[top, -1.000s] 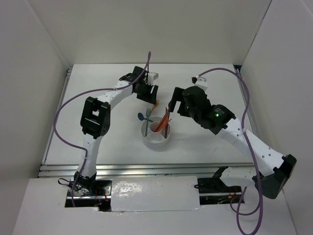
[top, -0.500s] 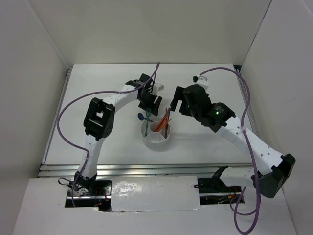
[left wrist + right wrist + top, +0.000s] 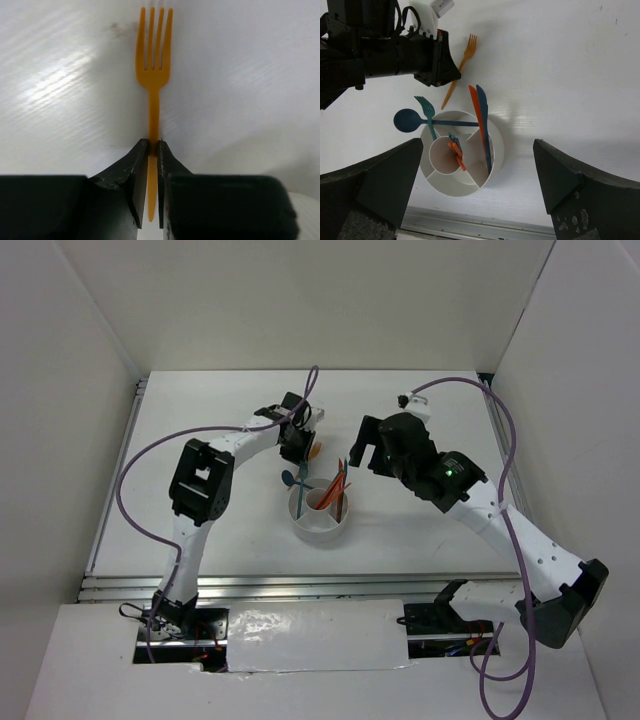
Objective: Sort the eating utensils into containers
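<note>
Currently left gripper [image 3: 154,144] pinches thin orange fork [image 3: 154,80] handle; right gripper [image 3: 480,186] wide, empty

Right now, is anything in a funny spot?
Yes. The blue spoon lies sideways across the top of the white holder, its bowl sticking out past the rim, instead of standing in a compartment. The orange fork is outside too, on the table, pinched by the left gripper.
</note>
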`<state>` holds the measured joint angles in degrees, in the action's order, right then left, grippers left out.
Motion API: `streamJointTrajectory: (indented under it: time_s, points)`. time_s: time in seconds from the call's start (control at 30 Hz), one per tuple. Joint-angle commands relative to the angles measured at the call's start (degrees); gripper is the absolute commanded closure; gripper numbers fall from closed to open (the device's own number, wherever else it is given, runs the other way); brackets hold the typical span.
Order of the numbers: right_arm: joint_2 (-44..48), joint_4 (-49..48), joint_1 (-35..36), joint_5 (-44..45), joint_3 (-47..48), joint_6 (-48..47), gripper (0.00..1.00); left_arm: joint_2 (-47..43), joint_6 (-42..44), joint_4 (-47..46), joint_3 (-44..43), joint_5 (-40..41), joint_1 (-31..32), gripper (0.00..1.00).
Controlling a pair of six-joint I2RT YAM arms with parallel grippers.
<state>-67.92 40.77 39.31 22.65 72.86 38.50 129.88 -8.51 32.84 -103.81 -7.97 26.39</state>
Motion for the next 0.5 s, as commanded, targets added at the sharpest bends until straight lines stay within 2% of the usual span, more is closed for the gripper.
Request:
streamJointTrajectory:
  time_s: [0.0, 0.2, 0.47]
  points:
    - [2.5, -0.4, -0.5, 0.8, 0.6, -0.3, 0.0, 0.4, -1.9, 0.7, 2.2, 4.7, -2.8, 0.79]
    - [1.7, -0.7, -0.5, 0.1, 1.2, -0.7, 0.0, -1.6, -2.1, 0.1, 1.6, 3.7, -5.9, 1.0]
    - [1.5, -0.6, -0.6, -0.2, 1.4, -1.1, 0.0, -7.1, -1.3, 0.7, -0.4, -0.2, -10.4, 1.0]
